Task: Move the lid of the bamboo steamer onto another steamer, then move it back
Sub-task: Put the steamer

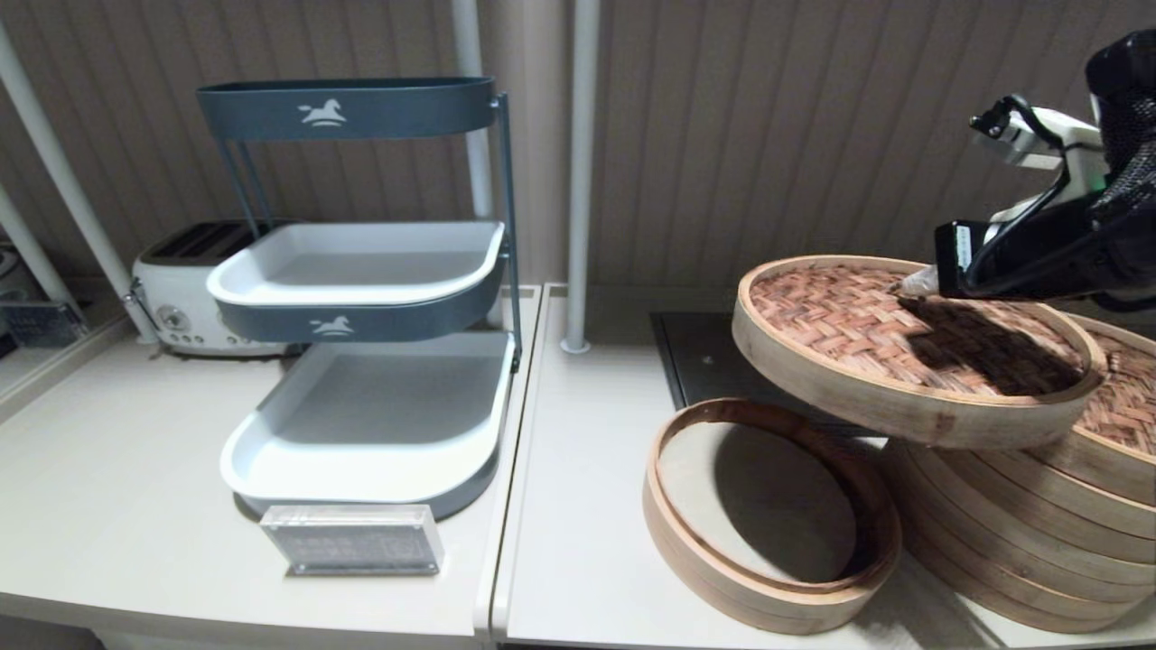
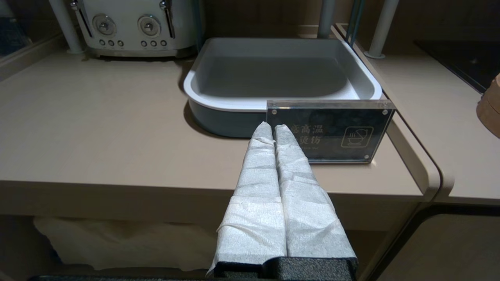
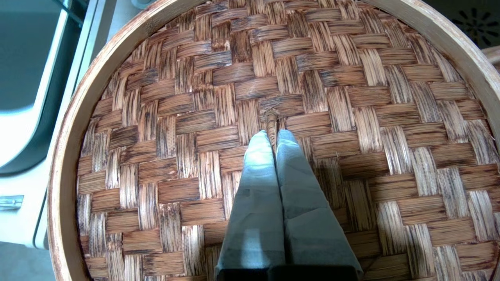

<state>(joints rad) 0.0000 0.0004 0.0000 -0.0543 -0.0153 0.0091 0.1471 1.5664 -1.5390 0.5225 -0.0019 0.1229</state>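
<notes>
Bamboo: one lifted lid (image 1: 903, 348) | one low basket (image 1: 768, 515) | perhaps five tiers (image 1: 1020, 533)

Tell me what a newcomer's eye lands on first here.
The lid hangs tilted in the air at right, pinched at its loop by the right gripper, above an open low basket and beside the tall steamer. At left stands a three-tier tray rack.

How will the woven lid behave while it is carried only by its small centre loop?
The lid is probably stiff and light: woven bamboo in a rim band. Held only at its loop by the right gripper, it already tilts, so it may swing.
</notes>
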